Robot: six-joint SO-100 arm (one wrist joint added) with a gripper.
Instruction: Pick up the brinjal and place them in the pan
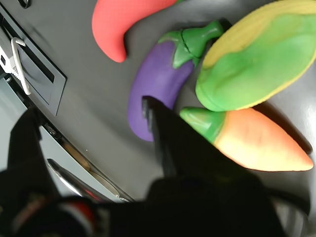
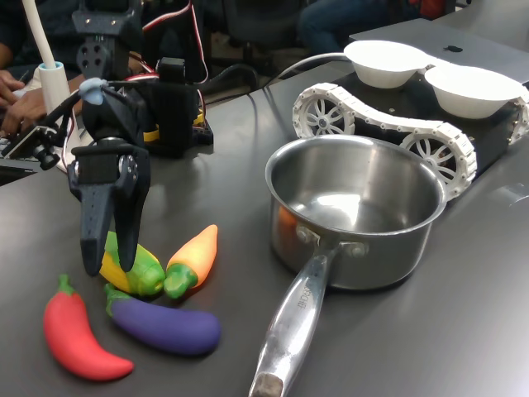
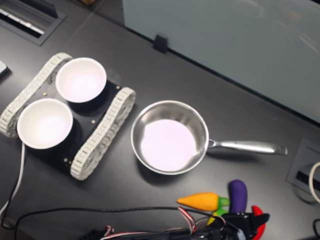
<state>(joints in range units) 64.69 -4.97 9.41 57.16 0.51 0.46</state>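
The purple brinjal [image 2: 165, 327] lies on the dark table at the first exterior view's lower left, its green stem toward the corn; it also shows in the wrist view [image 1: 158, 84] and the second exterior view [image 3: 237, 194]. My gripper [image 2: 107, 258] hangs open just above the toy vegetables, nothing between its fingers. In the wrist view one fingertip [image 1: 150, 111] is over the brinjal's rounded end. The steel pan [image 2: 388, 256] stands to the first exterior view's right of the brinjal, its long handle [image 3: 245, 146] pointing toward the second exterior view's right, above the vegetables there.
Around the brinjal lie a red chili [image 2: 78, 339], a yellow-green corn [image 2: 136, 269] and an orange carrot-like toy [image 2: 194, 256]. Behind the pan a tracked vehicle [image 2: 380, 124] carries two white bowls [image 2: 388, 62]. A person's hand [image 2: 10, 87] is at the first exterior view's far left.
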